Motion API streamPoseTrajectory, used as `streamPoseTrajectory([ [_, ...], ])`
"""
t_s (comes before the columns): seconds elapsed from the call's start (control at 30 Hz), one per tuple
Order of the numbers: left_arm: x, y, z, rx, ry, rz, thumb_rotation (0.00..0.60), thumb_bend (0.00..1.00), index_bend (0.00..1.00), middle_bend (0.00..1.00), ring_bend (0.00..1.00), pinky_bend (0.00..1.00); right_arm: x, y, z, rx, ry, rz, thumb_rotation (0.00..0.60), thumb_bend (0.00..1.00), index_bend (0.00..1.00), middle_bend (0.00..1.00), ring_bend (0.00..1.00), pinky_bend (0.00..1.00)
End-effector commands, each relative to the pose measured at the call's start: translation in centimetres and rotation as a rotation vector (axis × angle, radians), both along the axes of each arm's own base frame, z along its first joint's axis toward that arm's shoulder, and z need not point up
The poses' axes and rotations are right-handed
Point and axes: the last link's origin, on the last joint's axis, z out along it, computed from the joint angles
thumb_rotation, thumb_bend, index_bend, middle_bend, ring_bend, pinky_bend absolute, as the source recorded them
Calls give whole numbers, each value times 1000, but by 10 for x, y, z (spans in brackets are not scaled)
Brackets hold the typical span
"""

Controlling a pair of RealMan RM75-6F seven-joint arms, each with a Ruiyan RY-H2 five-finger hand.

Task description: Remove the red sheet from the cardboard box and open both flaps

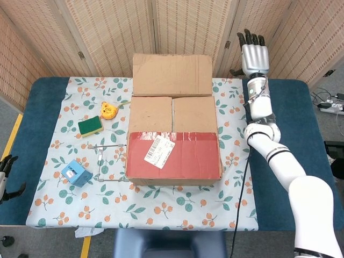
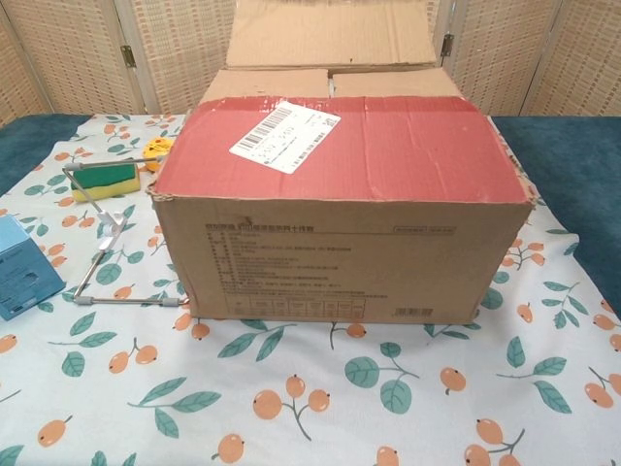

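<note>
We note the cardboard box [image 1: 173,141] at the middle of the table [image 1: 285,123], on the fruit-print cloth [image 1: 177,204]. Its far flap [image 1: 172,74] is folded back, reaching past the table's rear edge toward the wicker screen [image 1: 107,32]. The near flap [image 1: 173,156] lies flat and closed, red on top with a white shipping label [image 1: 159,151] stuck to it. Two inner flaps [image 1: 173,114] are down, so the box's inside is hidden.

Printed cloth lies just to the right of the box, then blue table under the right arm. To the left the room is tighter: a wire stand [image 1: 107,160] just beside the box wall, a blue carton [image 1: 75,173], a green sponge [image 1: 90,126] and a yellow toy [image 1: 109,110].

The right hand [image 1: 254,55] is raised beyond the box's far right corner, fingers straight and spread, holding nothing, touching nothing. The left hand [image 1: 5,171] shows only partly at the frame's left edge, off the table; its fingers are open. The chest view shows neither hand.
</note>
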Motion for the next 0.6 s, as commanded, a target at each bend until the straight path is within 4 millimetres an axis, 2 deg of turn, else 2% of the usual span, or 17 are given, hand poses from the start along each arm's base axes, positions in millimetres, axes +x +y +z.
streamPoseTrajectory([
  [0.03,1,1,-1,4,7,0,600,469,0,16,36,13,-1,5,-8,105,-105,38,521,266,0,0,0,0],
  [0.13,3,-2,-1,3,21,-13,600,469,0,16,35,13,-1,26,-4,209,-229,80,524,265,0,0,0,0],
  [0.27,4,-3,-3,-19,0,-27,600,469,0,16,36,13,9,88,6,454,-482,83,533,265,0,0,0,0],
  [0.33,4,-3,-4,-25,9,-28,600,469,0,16,36,13,9,110,13,523,-489,69,536,265,0,0,0,0],
  [0.4,5,-2,-5,-27,14,-24,600,469,45,20,40,13,8,130,19,586,-499,40,537,265,0,0,6,0],
  [0.47,6,0,-8,-35,24,-20,600,469,117,39,51,13,7,146,24,641,-553,-3,537,265,0,0,23,0],
  [0.6,9,6,-14,-59,47,-21,600,469,111,52,62,13,1,171,31,717,-660,-83,537,265,0,0,49,0],
])
